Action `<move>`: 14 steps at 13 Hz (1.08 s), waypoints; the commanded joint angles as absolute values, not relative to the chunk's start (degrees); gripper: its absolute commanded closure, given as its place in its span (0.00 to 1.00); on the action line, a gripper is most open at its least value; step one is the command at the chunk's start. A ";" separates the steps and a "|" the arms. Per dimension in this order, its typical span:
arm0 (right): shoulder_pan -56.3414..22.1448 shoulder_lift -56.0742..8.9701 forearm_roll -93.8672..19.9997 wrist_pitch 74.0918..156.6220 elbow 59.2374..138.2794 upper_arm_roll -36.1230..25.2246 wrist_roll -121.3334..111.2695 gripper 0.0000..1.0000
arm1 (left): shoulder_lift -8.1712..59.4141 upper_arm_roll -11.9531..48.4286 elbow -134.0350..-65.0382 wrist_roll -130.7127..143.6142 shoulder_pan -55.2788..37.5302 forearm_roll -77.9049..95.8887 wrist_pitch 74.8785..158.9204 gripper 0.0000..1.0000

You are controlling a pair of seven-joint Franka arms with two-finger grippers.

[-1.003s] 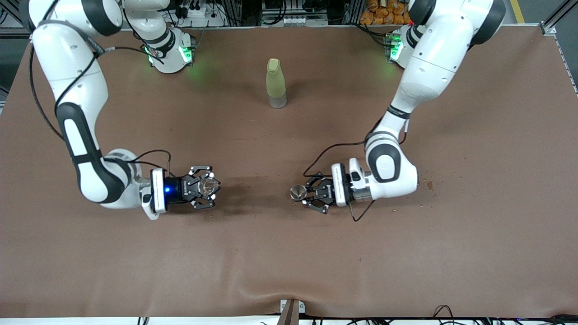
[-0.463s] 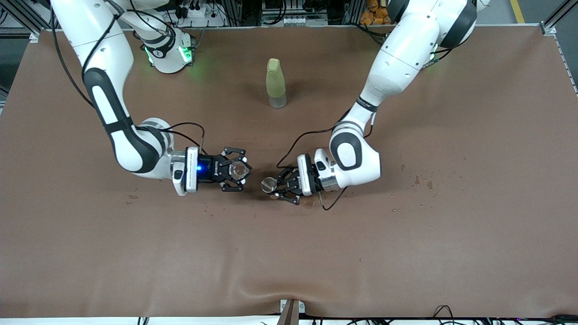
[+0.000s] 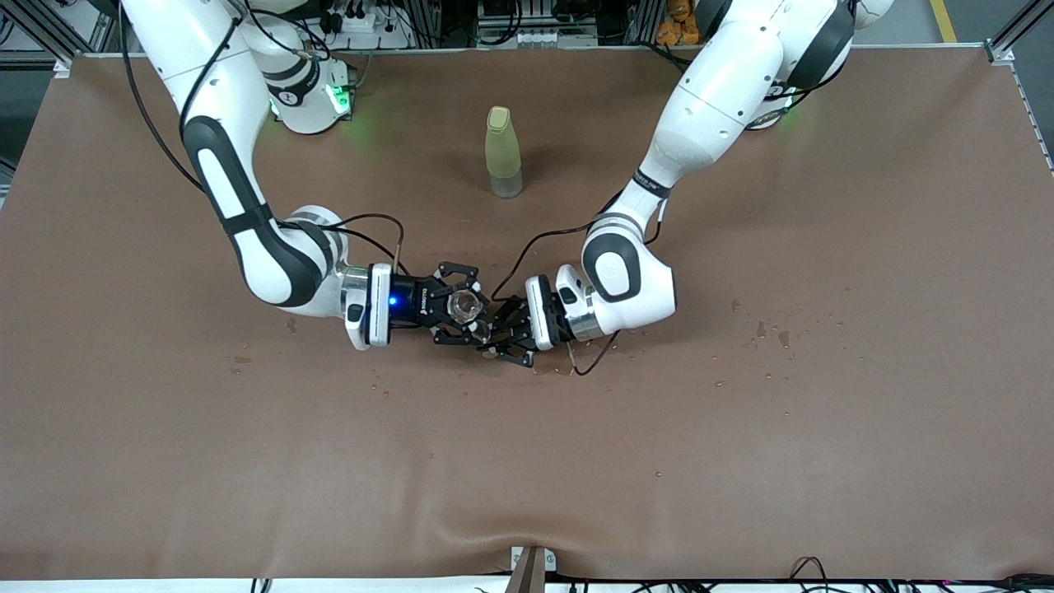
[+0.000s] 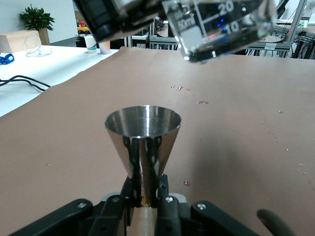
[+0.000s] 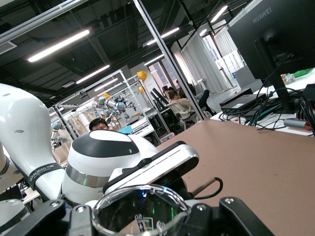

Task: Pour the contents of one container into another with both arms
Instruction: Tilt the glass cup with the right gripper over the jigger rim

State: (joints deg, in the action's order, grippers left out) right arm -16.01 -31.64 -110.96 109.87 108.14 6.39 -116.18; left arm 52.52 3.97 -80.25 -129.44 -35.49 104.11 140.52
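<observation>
Mid-table, at 6 o'clock from the bottle (image 3: 503, 151): meeting over the brown table (image 3: 823, 428), grippers nearly touching.
Right gripper (image 3: 458, 313): clamping a clear beaker (image 4: 221, 27), tilting it above the cup for pouring.
Left gripper (image 3: 504, 338): pinching the stem of a steel cone cup (image 4: 142, 140), keeping it upright, mouth up, for receiving.
Writing: reading "50ml", "20", "10" on the beaker; "HUAWEI" on a monitor (image 5: 280, 39).
Droplets (image 3: 770, 333): lying toward 3 o'clock.

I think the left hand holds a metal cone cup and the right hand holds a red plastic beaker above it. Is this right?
Not quite. The beaker in the right hand is clear glass with printed markings, not red plastic, as the left wrist view shows. The left hand does hold the metal cone cup below it.
</observation>
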 commanded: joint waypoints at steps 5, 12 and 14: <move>-17.58 -32.43 -114.78 110.04 108.89 5.80 -111.80 1.00 | 53.26 3.34 -78.57 -129.11 -36.21 106.00 141.50 1.00; -17.84 -32.26 -115.05 109.86 109.69 5.98 -106.70 1.00 | 53.26 3.34 -78.57 -129.02 -36.21 106.00 141.50 1.00; -17.84 -32.26 -115.05 109.86 109.69 5.98 -106.35 1.00 | 53.17 3.34 -78.57 -129.02 -36.21 106.00 141.50 1.00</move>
State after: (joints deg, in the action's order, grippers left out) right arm -17.03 -32.96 -113.46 109.83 109.13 6.40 -107.46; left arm 52.60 3.84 -80.08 -129.41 -35.49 104.12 140.53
